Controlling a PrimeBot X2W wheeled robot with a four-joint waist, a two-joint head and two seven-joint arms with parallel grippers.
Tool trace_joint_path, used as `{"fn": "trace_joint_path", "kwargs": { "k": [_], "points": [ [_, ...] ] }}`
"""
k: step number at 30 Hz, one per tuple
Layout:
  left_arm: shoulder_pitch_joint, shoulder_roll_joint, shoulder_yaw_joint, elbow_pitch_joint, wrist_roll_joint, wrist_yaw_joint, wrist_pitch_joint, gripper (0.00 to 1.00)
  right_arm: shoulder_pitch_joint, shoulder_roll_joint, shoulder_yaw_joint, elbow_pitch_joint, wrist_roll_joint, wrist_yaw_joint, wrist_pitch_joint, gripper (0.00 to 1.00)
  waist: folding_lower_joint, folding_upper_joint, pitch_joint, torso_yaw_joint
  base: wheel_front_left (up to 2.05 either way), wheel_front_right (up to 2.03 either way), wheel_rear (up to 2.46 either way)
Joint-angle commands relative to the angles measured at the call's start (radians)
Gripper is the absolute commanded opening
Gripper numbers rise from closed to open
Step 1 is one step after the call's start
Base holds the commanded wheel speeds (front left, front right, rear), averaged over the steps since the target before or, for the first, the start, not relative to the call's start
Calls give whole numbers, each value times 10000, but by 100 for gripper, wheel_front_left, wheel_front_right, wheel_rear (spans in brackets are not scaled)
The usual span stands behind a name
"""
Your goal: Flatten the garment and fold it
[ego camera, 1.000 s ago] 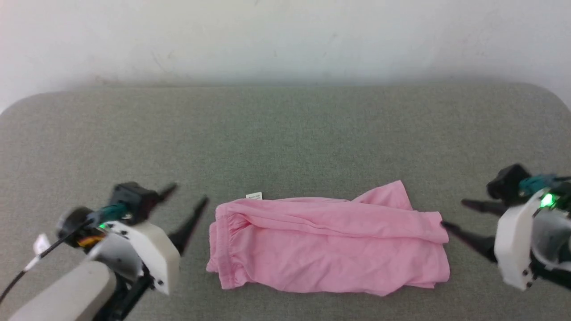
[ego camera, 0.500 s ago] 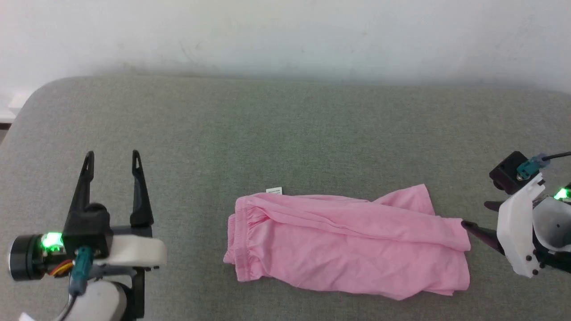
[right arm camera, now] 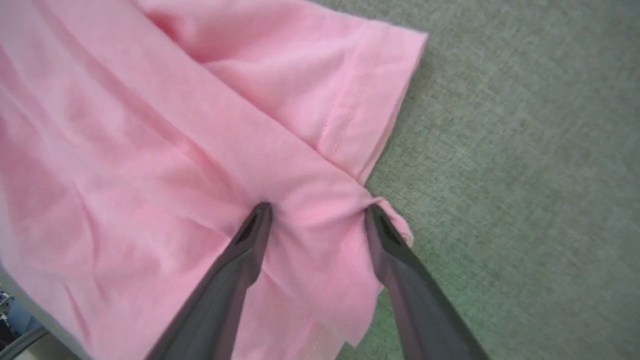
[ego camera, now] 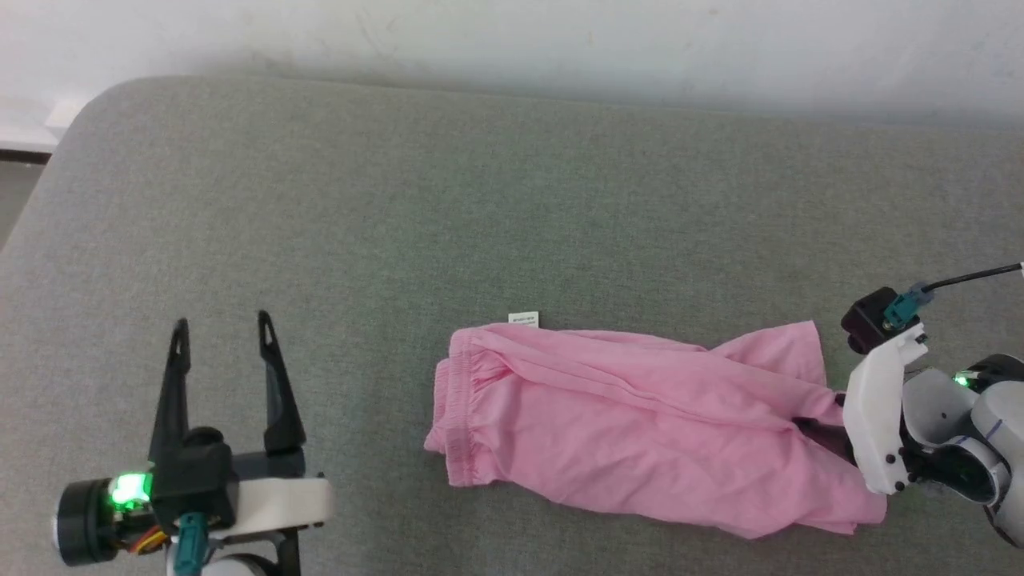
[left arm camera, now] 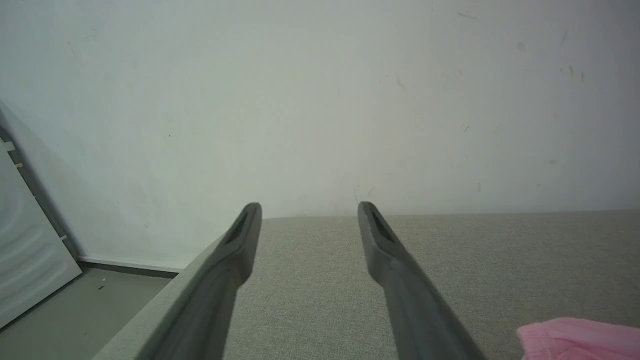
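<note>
The garment (ego camera: pixel 640 432) is a pair of light-pink shorts lying across the grey surface, folded lengthwise. Its gathered waistband (ego camera: pixel 460 416) is at the left, with a small white tag (ego camera: pixel 524 318) at the back. My right gripper (ego camera: pixel 816 424) is at the leg end. In the right wrist view it stands open (right arm camera: pixel 317 210), both fingertips (right arm camera: pixel 260 215) pressing on the fabric (right arm camera: pixel 150 150) near the hem, which puckers between them. My left gripper (ego camera: pixel 222 324) is open and empty, well left of the waistband, fingers pointing at the wall. The left wrist view shows it (left arm camera: pixel 310 207) with a pink corner of the garment (left arm camera: pixel 580 337) at the lower right.
The grey-green padded surface (ego camera: pixel 400 200) reaches back to a white wall (ego camera: pixel 512 32). Its rounded far-left corner (ego camera: pixel 88 104) drops to the floor (left arm camera: pixel 75 305), where a pale panel (left arm camera: pixel 25 270) leans.
The head camera has shifted. My left gripper has swung away from the waistband and now points straight ahead. My right gripper has moved from the leg end's edge onto the fabric.
</note>
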Motion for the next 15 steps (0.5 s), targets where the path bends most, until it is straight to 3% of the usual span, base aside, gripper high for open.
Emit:
{"fn": "trace_joint_path", "kwargs": {
  "k": [1, 5, 6, 7, 15],
  "points": [
    [131, -132, 83, 12, 96, -88, -46, 100, 292, 205, 181, 146, -7, -7, 34, 100, 0, 0, 150, 125, 0, 0, 0],
    [298, -706, 430, 36, 452, -656, -46, 100, 408, 474, 588, 299, 79, -7, -53, 100, 0, 0, 196, 129, 0, 0, 0],
    [342, -805, 525, 15, 533, -778, -46, 100, 365, 474, 659, 273, 57, -7, -132, 41, 0, 0, 195, 98, 0, 0, 0],
    [380, -894, 604, -5, 607, -908, -46, 100, 309, 445, 706, 244, 33, -7, -242, 0, 0, 0, 187, 72, 0, 0, 0],
    [592, -1304, 1190, -87, 1092, -1610, -47, 100, -201, -142, 755, -536, 68, -7, -1155, 0, 0, 0, -173, -416, 0, 0, 0]
  ]
}}
